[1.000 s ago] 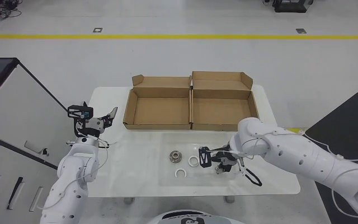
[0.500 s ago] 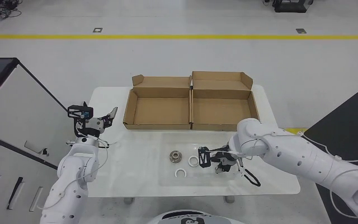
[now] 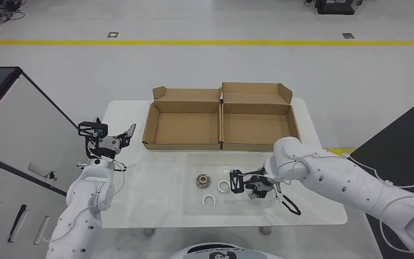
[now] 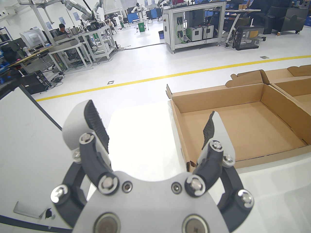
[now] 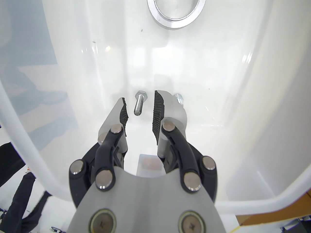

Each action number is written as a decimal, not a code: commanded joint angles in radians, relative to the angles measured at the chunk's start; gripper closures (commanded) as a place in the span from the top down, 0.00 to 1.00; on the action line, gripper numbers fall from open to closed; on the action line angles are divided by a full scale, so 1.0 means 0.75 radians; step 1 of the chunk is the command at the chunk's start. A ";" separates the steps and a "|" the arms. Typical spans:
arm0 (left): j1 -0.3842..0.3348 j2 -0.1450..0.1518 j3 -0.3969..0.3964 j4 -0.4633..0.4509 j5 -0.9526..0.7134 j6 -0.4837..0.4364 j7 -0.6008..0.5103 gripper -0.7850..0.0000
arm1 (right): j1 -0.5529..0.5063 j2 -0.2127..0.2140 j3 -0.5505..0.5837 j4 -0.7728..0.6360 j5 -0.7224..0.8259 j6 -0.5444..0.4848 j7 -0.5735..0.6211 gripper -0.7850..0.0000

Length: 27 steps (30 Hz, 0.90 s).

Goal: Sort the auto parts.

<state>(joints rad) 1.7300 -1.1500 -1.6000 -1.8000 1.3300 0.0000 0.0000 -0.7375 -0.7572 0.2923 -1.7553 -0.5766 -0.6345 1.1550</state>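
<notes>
Well, my right gripper (image 5: pixel 140 97) sits low in the tray (image 5: pixel 255 98), fingers apart, with a bolt (image 5: pixel 138 105) lying lengthwise in the gap and seemingly touching neither pad. I'd judge the clean way is to stay centred on the shank and close gently so it can't roll or skid on the slick floor. Outward I count a second bolt (image 5: pixel 178 97) just past one finger, a ring (image 5: pixel 175 24) straight ahead, a second ring (image 3: pixel 208 200) and one hub (image 3: pixel 204 180) beyond, a box (image 3: pixel 183 128) and a second box (image 3: pixel 257 126) farther off, and my left gripper (image 4: pixel 151 112), spread wide and holding nothing, well apart.
</notes>
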 commanded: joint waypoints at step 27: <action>0.000 0.000 0.000 0.000 0.000 0.000 0.000 1.00 | 0.009 0.051 0.152 -0.143 -0.004 -0.060 -0.019 0.00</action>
<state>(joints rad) 1.7300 -1.1500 -1.6000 -1.8000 1.3300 0.0000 0.0000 -0.7346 -0.7241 0.3960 -1.8510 -0.5880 -0.6774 1.1428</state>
